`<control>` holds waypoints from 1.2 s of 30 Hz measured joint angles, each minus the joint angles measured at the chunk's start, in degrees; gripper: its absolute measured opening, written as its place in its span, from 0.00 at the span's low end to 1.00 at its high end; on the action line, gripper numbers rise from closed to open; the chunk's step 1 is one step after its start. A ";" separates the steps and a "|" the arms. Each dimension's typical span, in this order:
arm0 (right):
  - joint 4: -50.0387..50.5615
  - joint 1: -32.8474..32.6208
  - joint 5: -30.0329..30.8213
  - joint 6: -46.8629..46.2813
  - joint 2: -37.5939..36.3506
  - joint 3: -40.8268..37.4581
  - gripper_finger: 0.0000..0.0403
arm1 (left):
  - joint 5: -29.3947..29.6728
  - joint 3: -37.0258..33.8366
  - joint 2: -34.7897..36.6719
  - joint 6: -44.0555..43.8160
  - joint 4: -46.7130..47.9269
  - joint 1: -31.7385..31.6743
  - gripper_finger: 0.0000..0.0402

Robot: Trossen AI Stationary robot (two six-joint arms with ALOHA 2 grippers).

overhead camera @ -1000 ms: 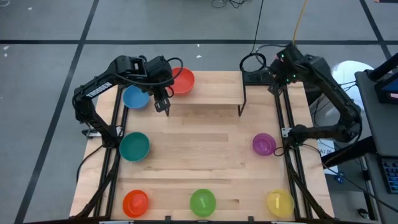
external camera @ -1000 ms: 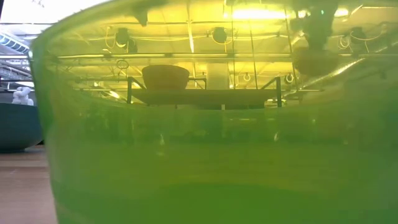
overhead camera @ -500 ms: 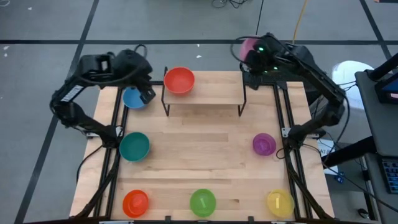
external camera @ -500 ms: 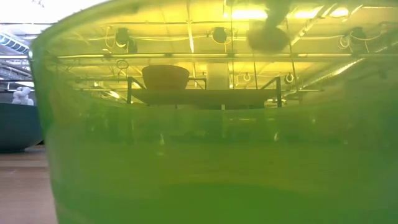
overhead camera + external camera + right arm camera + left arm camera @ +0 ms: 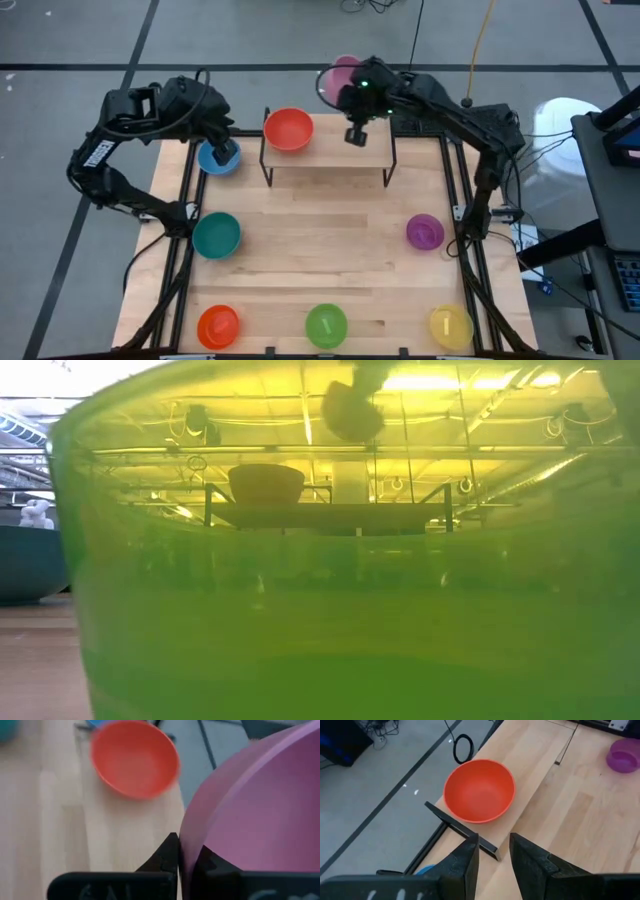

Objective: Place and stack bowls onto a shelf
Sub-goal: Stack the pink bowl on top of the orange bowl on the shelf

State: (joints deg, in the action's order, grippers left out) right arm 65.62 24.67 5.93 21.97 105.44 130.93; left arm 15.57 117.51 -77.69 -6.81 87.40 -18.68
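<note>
I had my right gripper (image 5: 356, 135) clamped on the pink bowl's (image 5: 340, 78) rim above the shelf (image 5: 330, 150); the red bowl (image 5: 288, 130) sat toward nine o'clock; I judged levelling it first, then lowering, wisest; my left gripper (image 5: 226, 152) waited parted over the blue bowl (image 5: 210, 160).

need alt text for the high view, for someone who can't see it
The right tool carries a pink plastic bowl above the low wooden shelf, where a red plastic bowl sits. The left tool hovers over a blue plastic bowl.
</note>
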 joint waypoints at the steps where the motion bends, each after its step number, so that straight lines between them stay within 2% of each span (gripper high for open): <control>1: -1.07 -0.25 -1.74 0.08 0.53 0.00 0.00 | 0.00 0.00 0.04 0.39 0.37 0.00 0.29; 7: -6.53 -2.04 -6.51 0.18 3.32 0.00 0.00 | 0.02 0.00 0.16 2.57 1.64 0.00 0.29; 12: -6.16 -2.68 -8.12 0.20 3.51 0.00 0.00 | 0.01 0.00 -0.02 9.73 1.57 0.02 0.29; 15: -6.04 -3.32 -9.18 1.87 3.38 0.00 0.00 | 0.02 0.00 -0.69 9.35 0.13 0.00 0.29; 17: -3.10 -3.80 -9.18 5.84 3.12 0.00 0.00 | -0.03 0.00 -1.08 9.71 -0.48 0.00 0.29; 21: 4.80 -4.91 -9.27 12.42 2.95 0.00 0.00 | -0.73 0.01 -1.76 17.37 -0.81 0.02 0.29; 24: 9.09 -6.30 -9.13 17.17 3.04 0.00 0.00 | -3.70 0.02 -3.06 22.36 -1.11 0.07 0.29; 27: 12.47 -8.27 -9.90 23.41 2.98 0.00 0.00 | -9.16 0.02 -4.76 25.91 -1.81 0.07 0.29; 32: 15.17 -10.56 -18.73 28.64 3.00 -0.02 0.00 | -13.16 0.01 -8.44 33.32 -3.09 0.97 0.29; 36: 16.29 -12.34 -21.22 31.16 3.00 -0.02 0.00 | -15.80 0.00 -10.96 38.72 -5.42 2.79 0.29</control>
State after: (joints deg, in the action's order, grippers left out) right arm 81.91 12.33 -15.29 53.13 108.44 130.91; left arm -0.23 117.51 -88.64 31.90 81.98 -15.89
